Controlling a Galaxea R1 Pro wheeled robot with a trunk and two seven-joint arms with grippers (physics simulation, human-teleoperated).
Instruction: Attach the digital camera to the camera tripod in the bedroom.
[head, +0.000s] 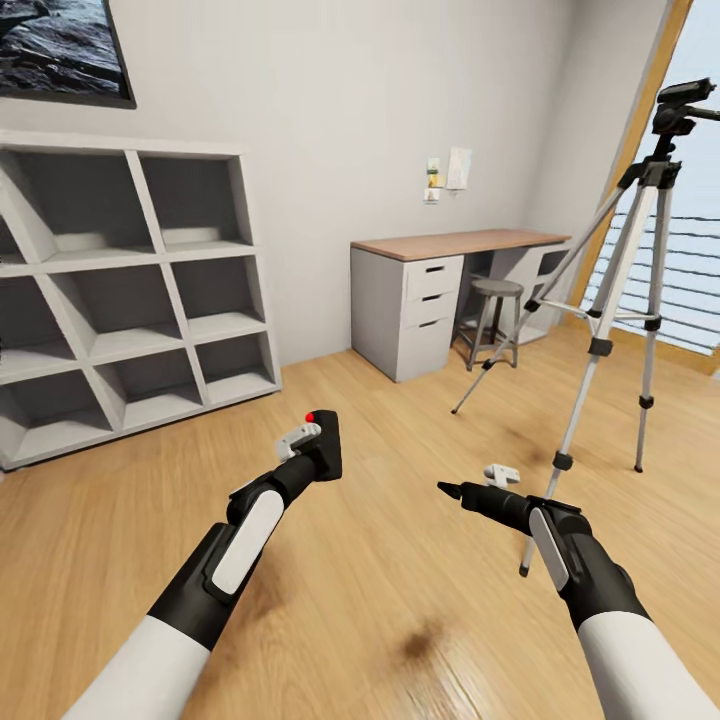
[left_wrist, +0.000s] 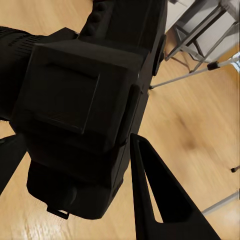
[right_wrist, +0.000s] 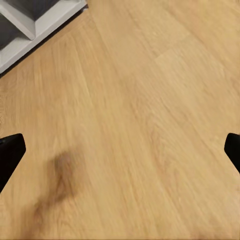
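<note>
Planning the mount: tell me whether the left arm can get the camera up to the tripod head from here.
Probably not yet. The left gripper holds the digital camera low over the floor, while the camera tripod stands apart to the right with its head far higher. Nothing blocks the way.

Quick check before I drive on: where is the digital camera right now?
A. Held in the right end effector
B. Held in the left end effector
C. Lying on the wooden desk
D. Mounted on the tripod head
B. The digital camera, red button up, sits clamped in the left end effector, and the left wrist view shows its black body between the fingers. The right end effector holds nothing, and the tripod head is bare.
</note>
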